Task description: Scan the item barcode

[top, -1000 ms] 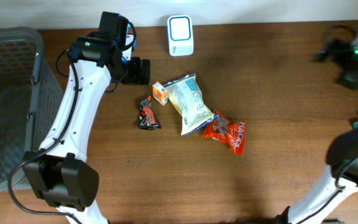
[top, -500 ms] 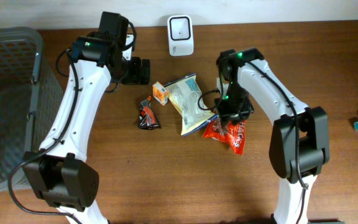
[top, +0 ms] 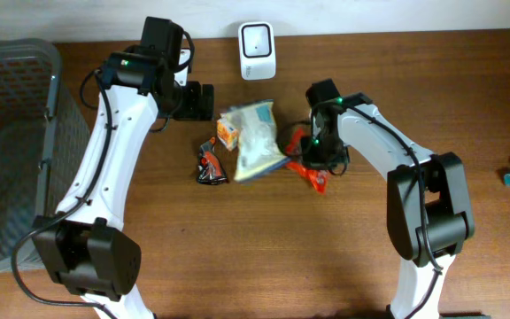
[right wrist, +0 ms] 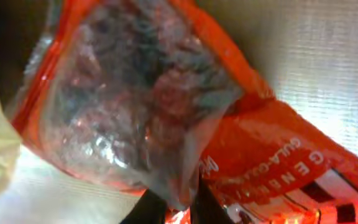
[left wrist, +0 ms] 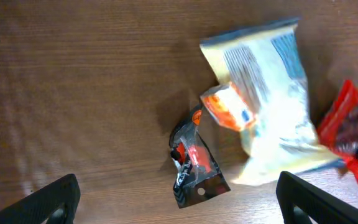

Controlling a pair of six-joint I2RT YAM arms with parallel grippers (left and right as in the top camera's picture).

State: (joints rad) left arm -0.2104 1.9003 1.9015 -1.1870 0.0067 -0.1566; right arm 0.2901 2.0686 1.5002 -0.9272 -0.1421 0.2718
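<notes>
Red snack bag (right wrist: 166,93) pinched in my right gripper (right wrist: 179,208), touching pale chip bag (top: 257,140). My left gripper (left wrist: 176,193) wide open, holding nothing, above wooden table (left wrist: 73,74).

The counter (top: 414,89) is matt, grained wood; the red snack bag (right wrist: 253,143) glossy, crinkled plastic; the scanner (top: 258,39) smooth white plastic.

**Brown wood table, soft light from above**

The tabletop (top: 237,266) is dark brown wood, its fine grain running from left to right. Beyond its far edge lies a pale strip (top: 397,16); whether wall or ledge cannot be told. A grey mesh basket (top: 56,89) stands at the left edge. The light is soft and comes from above, casting short, blurred shadows. In the left wrist view a dull sheen lies across the wood.
</notes>
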